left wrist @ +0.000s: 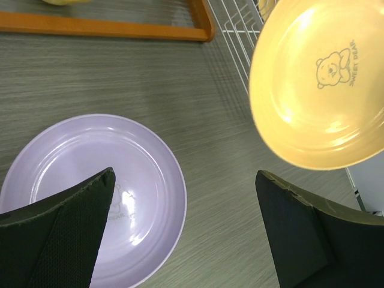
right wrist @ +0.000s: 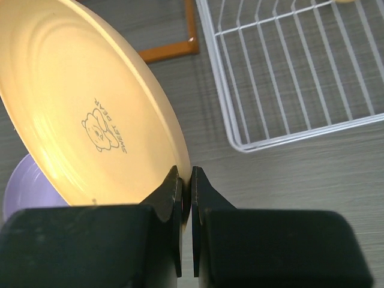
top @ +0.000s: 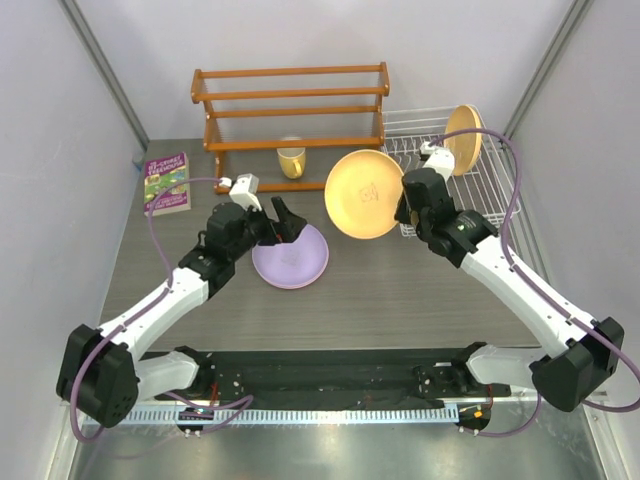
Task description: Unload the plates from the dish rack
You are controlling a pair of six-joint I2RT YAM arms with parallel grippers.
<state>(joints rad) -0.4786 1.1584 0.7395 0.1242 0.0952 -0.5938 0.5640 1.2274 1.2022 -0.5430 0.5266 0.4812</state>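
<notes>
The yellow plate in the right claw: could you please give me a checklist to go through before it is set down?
1. Right claw shut on the rim of the yellow plate: ok.
2. Yellow plate lifted out of the dish rack: ok.
3. Lavender plate lying flat on the table: ok.
4. Left claw open and holding nothing: ok.
5. Space above the lavender plate free for stacking: not ok, the left claw hovers over it.
6. Dish rack emptied: not ok, an upright plate stands in it.
</notes>
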